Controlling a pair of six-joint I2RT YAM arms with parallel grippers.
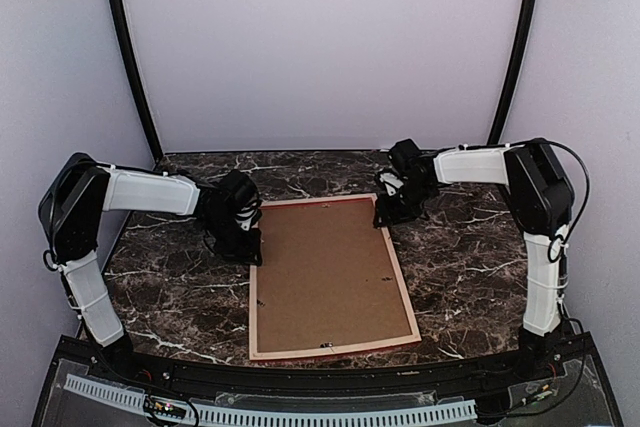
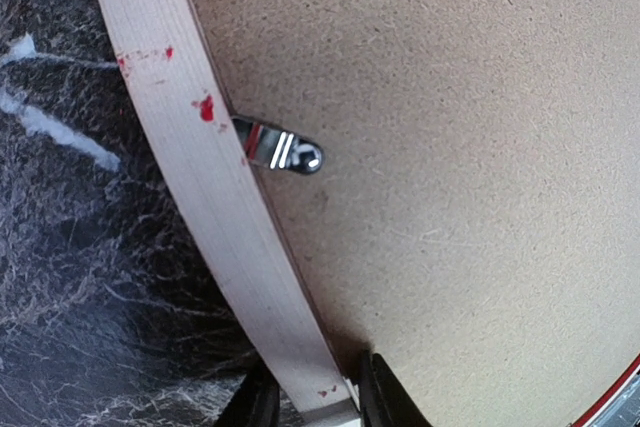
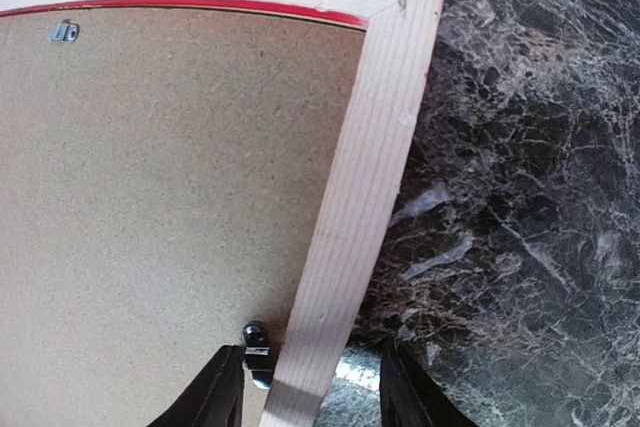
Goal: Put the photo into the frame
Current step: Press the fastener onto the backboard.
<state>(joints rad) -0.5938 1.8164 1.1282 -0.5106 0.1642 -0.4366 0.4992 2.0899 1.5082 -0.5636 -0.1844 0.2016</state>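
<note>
While we're on the backing board's tab, my right pincer straddles the frame rail, jaws apart; left pincer hugs its rail, grip unclear. Next: a precise nudge.

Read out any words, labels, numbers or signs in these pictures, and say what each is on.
No text can be read anywhere. The back of the frame, the backing board, the metal tab and the marble table are bare of print. The red specks on the wood are paint, not writing.
</note>
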